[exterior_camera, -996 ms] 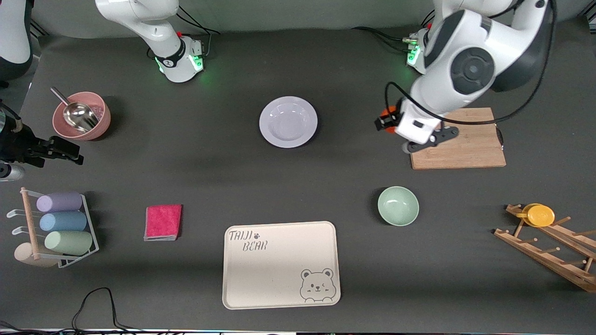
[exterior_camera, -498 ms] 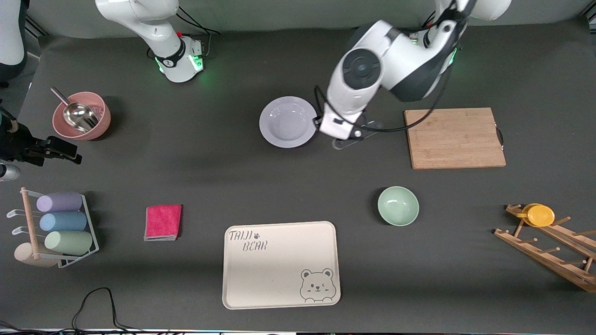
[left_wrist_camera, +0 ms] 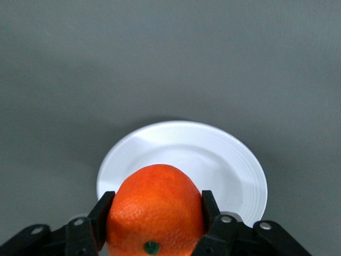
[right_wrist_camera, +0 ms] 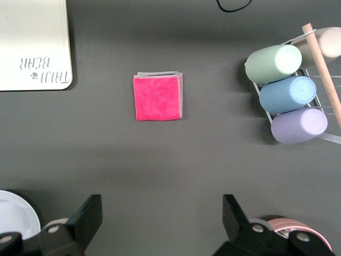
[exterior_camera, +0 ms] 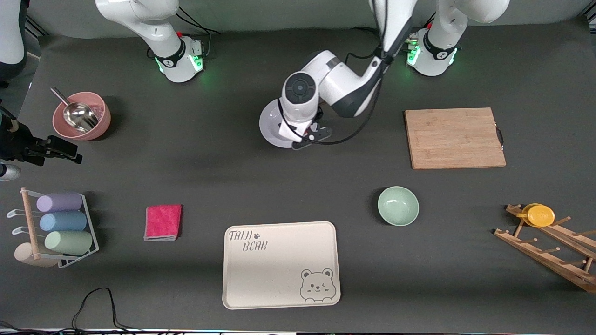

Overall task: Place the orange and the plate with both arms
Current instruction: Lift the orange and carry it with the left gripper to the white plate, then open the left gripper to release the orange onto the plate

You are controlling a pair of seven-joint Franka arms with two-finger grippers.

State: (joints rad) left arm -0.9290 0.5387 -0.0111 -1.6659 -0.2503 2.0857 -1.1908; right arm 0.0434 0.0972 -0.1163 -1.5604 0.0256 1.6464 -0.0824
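From the front view, the cream tray (exterior_camera: 281,264) nearest the camera reads "TAIJI BEAR" with a paw print, and a winking bear is drawn in one corner. My left arm reaches from its base to the middle of the table, and my left gripper (exterior_camera: 298,132) hangs over the plate (exterior_camera: 270,126), hiding most of it; the orange cannot be seen from here. A second ago this arm was over the wooden cutting board (exterior_camera: 454,137) at the left arm's end, and half a second ago just beside the plate; the plate, the tray, the green bowl (exterior_camera: 397,205) and the pink cloth (exterior_camera: 163,222) lie where they lay. My right gripper (exterior_camera: 44,152) waits at the right arm's end, near the pink bowl with the scoop (exterior_camera: 81,116). In the left wrist view my left gripper (left_wrist_camera: 153,224) is clenched on the orange (left_wrist_camera: 154,208), a dark finger (left_wrist_camera: 101,218) pressed to each side, with the white plate (left_wrist_camera: 234,170) under it. In the right wrist view my right gripper (right_wrist_camera: 162,221) stands released, fingers (right_wrist_camera: 88,216) wide apart with nothing between them; the tray's lettering (right_wrist_camera: 45,70) shows upside down, beside the pink cloth (right_wrist_camera: 157,97) and a rack of pastel cups (right_wrist_camera: 290,96).
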